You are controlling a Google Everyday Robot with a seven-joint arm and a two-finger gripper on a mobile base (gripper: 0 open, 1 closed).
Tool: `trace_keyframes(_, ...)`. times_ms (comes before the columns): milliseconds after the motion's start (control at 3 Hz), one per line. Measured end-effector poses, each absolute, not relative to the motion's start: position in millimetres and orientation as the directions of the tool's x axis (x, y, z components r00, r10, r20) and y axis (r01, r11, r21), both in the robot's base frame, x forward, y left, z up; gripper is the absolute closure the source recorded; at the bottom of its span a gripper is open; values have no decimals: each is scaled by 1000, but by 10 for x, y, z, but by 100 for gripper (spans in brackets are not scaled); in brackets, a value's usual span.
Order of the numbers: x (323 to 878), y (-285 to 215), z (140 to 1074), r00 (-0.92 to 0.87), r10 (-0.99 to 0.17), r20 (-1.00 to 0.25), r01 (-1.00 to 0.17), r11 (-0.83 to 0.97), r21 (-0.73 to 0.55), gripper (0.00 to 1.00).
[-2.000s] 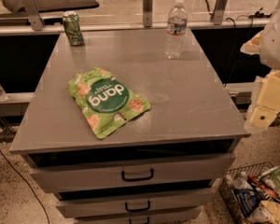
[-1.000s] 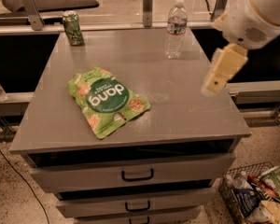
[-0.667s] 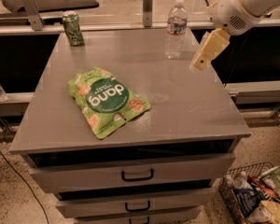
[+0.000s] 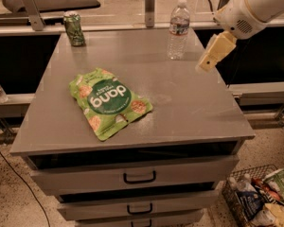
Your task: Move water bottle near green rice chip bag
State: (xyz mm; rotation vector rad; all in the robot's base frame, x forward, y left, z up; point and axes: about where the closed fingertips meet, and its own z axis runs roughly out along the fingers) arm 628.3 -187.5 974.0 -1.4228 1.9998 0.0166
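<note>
The water bottle (image 4: 178,30) stands upright near the far edge of the grey worktop (image 4: 189,108), right of centre. It is clear plastic with a white cap and a dark-and-red label band around its upper part. Nothing touches it.

The claw (image 4: 208,58) hangs just to the right of the bottle, above the worktop's right edge and apart from the bottle. It is a pale yellowish piece pointing down and to the left from the white arm (image 4: 255,6), which enters from the upper right corner. From this angle I cannot tell whether the claw is spread or pressed together; it holds nothing that can be seen.

The green rice chip bag (image 4: 109,102) lies flat on the near left part of the worktop, well apart from the bottle. Its dark green circle with the white word "dang" faces up and reads upside down from this side.

A green can (image 4: 74,29) stands upright at the far left corner of the worktop.

Below the worktop are grey drawers (image 4: 132,176) with dark handles. On the floor at the lower right stands a wire basket (image 4: 236,200) holding packaged items.
</note>
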Motion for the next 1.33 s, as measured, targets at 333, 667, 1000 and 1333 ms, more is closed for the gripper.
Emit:
trace_keyframes(333,6513,-2277,9489,-247,-781,-574,-797,501,-339,0)
trace_keyframes(667,6626,-2599,9378,-277,-739,-614,-748,567,-345,0)
trace_keyframes(1000,6770,-2857,9333,-274,-688,-672,-702,621,-349,0)
trace_keyframes(1333,7001,-2898,9255,-245,-635,-733,-687,647,-331,0)
